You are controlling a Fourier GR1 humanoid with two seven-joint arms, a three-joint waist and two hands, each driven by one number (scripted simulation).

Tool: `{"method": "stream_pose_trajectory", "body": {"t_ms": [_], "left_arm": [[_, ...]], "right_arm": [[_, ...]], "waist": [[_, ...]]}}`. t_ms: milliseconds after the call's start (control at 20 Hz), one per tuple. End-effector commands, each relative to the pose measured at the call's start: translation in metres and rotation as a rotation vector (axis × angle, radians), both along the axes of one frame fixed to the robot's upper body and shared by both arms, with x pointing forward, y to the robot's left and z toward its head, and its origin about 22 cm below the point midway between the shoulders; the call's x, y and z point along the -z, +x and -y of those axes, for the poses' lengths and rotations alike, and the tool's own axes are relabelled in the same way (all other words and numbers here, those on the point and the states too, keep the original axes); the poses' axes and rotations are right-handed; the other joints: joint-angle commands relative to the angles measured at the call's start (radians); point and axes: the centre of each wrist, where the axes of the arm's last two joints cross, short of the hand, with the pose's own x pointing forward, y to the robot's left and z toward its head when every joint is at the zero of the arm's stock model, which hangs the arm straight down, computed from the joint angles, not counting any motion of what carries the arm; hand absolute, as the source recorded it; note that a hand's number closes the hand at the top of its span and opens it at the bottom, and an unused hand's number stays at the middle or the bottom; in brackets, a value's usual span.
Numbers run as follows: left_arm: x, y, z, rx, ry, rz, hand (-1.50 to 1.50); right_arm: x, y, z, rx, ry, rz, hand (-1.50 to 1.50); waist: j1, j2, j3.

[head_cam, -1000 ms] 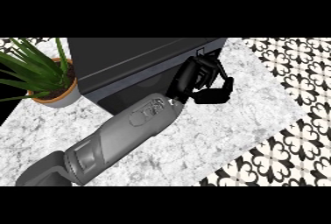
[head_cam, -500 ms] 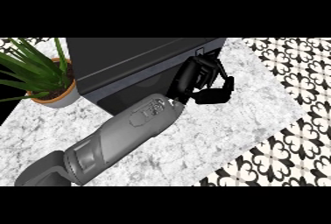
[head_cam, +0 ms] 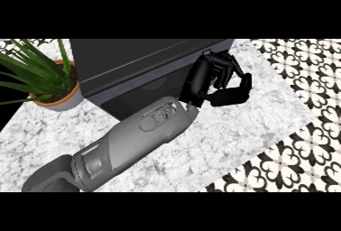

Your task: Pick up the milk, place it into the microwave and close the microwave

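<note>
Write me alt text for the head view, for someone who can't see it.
A grey forearm reaches up from the lower left, its black hand with curled fingers at the front right corner of a dark microwave on a marble counter. A potted plant stands left of the microwave. No milk shows, and patterned floor tiles lie to the right.

There is one view only, from the robot's head, looking steeply down and close on the marble counter (head_cam: 220, 135). The microwave (head_cam: 133, 63) lies along the top, a potted plant (head_cam: 47, 81) at the left edge, patterned floor tiles (head_cam: 300, 153) at the right.
</note>
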Motion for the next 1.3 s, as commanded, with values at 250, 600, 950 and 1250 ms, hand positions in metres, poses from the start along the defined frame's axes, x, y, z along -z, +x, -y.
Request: {"method": "stream_pose_trajectory", "body": {"t_ms": [250, 600, 950, 1250], "left_arm": [[0.025, 0.02, -0.016, -0.239, -0.021, -0.17, 1.5], [0.037, 0.029, -0.033, -0.254, 0.022, -0.17, 1.5], [0.039, 0.038, -0.049, -0.252, 0.05, -0.168, -1.5], [0.043, 0.038, -0.053, -0.234, 0.034, -0.186, -1.5]], "right_arm": [[-0.01, -0.004, 0.014, 0.048, 0.005, 0.009, -1.5], [-0.019, -0.01, 0.02, 0.087, 0.024, 0.036, -1.5], [-0.024, -0.018, 0.028, 0.124, 0.035, 0.041, -1.5], [-0.027, -0.026, 0.029, 0.131, 0.025, 0.033, -1.5]], "waist": [[0.057, 0.012, 0.0], [0.105, 0.012, -0.002], [0.137, 0.016, -0.002], [0.161, 0.009, -0.003]]}}
